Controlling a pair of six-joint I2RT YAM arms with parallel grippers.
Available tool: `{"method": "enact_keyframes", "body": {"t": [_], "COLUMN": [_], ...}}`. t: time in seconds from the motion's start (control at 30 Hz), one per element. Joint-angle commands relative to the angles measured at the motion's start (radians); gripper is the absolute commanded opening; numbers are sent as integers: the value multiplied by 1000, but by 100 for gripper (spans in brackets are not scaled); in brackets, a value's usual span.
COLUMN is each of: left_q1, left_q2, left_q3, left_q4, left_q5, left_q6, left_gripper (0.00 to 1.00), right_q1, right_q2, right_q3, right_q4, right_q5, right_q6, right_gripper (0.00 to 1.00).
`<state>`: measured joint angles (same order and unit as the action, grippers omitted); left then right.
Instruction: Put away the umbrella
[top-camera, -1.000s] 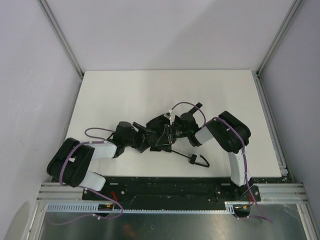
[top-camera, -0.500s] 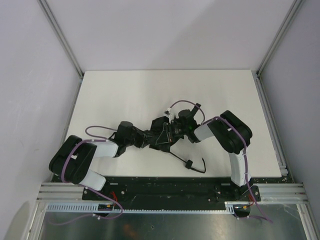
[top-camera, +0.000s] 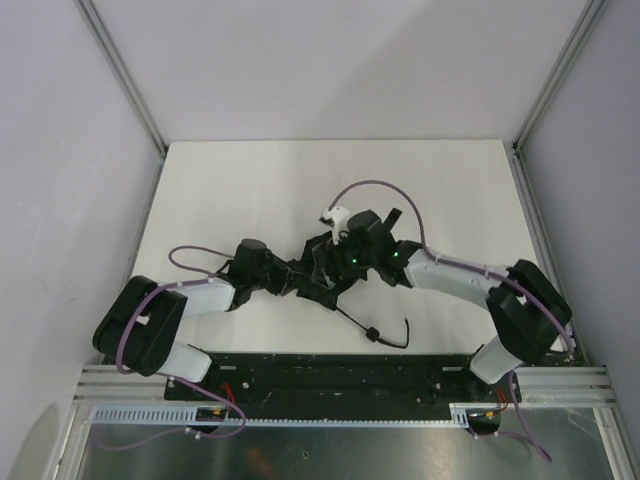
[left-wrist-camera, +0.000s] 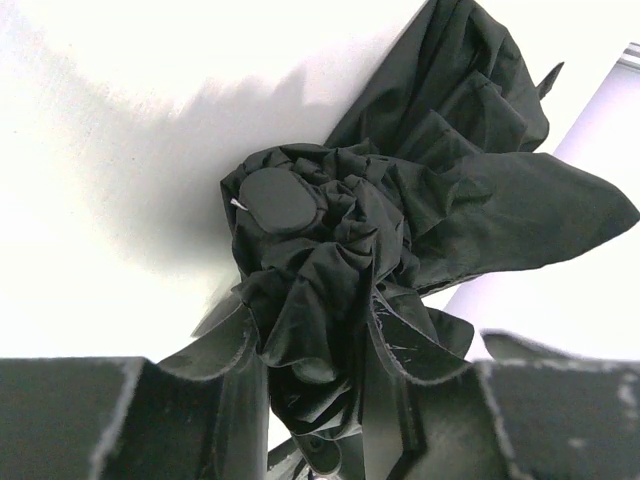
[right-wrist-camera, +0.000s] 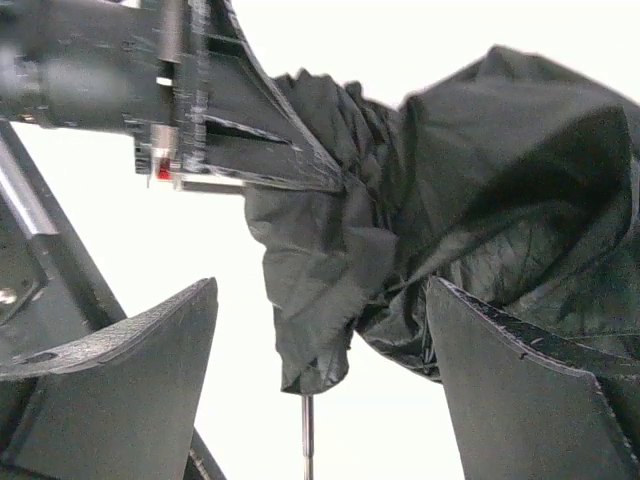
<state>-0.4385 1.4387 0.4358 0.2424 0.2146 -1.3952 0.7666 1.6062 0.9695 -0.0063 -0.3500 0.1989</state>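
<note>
The umbrella (top-camera: 322, 262) lies near the table's middle, its black canopy (left-wrist-camera: 400, 220) bunched up. Its thin shaft (right-wrist-camera: 307, 440) runs to the knob handle (top-camera: 372, 333) and the curled strap (top-camera: 402, 338) by the front edge. My left gripper (top-camera: 300, 279) comes in from the left and is shut on the canopy's folds (left-wrist-camera: 320, 350), just below the round top cap (left-wrist-camera: 280, 198). From the right, my right gripper (top-camera: 338, 266) stands open astride the canopy (right-wrist-camera: 322, 290). Fabric hangs between its fingers (right-wrist-camera: 150, 350), unpinched.
The white table (top-camera: 250, 190) is bounded by pale walls with metal rails at both back corners (top-camera: 125, 75). The arm bases sit on a black mount (top-camera: 330, 370) along the front edge. A purple cable (top-camera: 365, 190) loops above the right wrist.
My left gripper closed on the canopy. My right gripper let go and opened wide, and its elbow swung out to the right. The handle and strap slid slightly left.
</note>
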Motion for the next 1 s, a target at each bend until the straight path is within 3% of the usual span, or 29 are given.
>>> {"method": "enact_keyframes", "body": {"t": [0.0, 0.27, 0.5, 0.67, 0.83, 0.87, 0.9, 0.97], "left_q1": [-1, -2, -2, -2, -2, -2, -2, -1], "left_q2": [14, 25, 4, -3, 1, 0, -4, -21], "left_q3": [15, 26, 38, 64, 93, 104, 116, 138], "left_q4": [-181, -228, -270, -287, -293, -292, -292, -290], "left_q5": [-25, 8, 6, 13, 21, 21, 18, 0], "left_q6": [26, -8, -20, -18, 1, 18, 34, 74], "left_gripper": [0, 0, 0, 0, 1, 5, 16, 47], "right_q1": [179, 333, 355, 338, 280, 263, 242, 195], "right_q2": [-76, 65, 220, 279, 298, 301, 304, 314], "right_q3": [35, 35, 35, 16, -26, -36, -46, -66], "right_q4": [-31, 116, 166, 137, 121, 119, 119, 120], "right_q5": [455, 622, 668, 651, 478, 432, 369, 244], "right_q6": [-235, -342, -358, -292, -226, -215, -191, -144], "right_gripper": [88, 82, 65, 42, 9, 5, 2, 1]}}
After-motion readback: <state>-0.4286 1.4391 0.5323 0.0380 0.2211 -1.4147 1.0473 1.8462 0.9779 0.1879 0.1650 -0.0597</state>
